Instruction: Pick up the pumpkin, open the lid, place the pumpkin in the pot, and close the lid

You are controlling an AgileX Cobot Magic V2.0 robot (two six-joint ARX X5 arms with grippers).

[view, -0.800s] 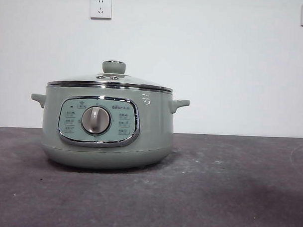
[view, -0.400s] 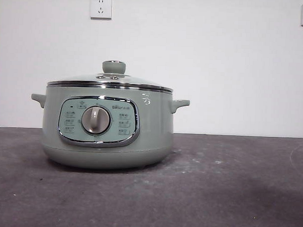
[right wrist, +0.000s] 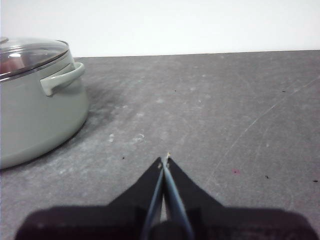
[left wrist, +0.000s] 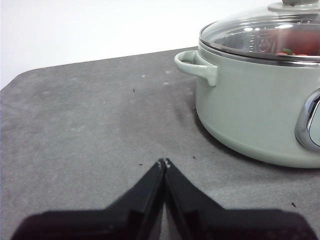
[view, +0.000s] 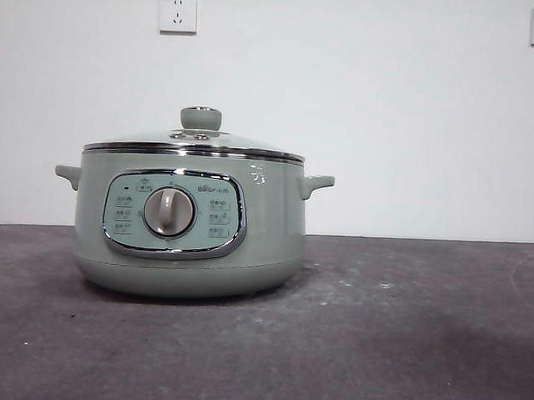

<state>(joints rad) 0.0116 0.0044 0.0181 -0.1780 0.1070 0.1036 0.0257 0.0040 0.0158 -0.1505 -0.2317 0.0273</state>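
Note:
The sage-green pot [view: 187,219] stands on the dark table, left of the middle, with its dial facing the front view. The glass lid [view: 194,143] sits shut on the pot's rim, knob [view: 200,119] upward. Through the lid [left wrist: 270,37] an orange-red shape with a bit of green shows inside the pot: the pumpkin [left wrist: 295,49]. My left gripper [left wrist: 163,162] is shut and holds nothing, low over the table beside one side handle [left wrist: 192,64] of the pot. On the pot's [right wrist: 35,110] other side my right gripper [right wrist: 164,159] is shut and holds nothing.
Bare dark grey tabletop [view: 403,328] spreads around the pot, with a white wall behind carrying two sockets [view: 178,13]. Neither arm shows in the front view.

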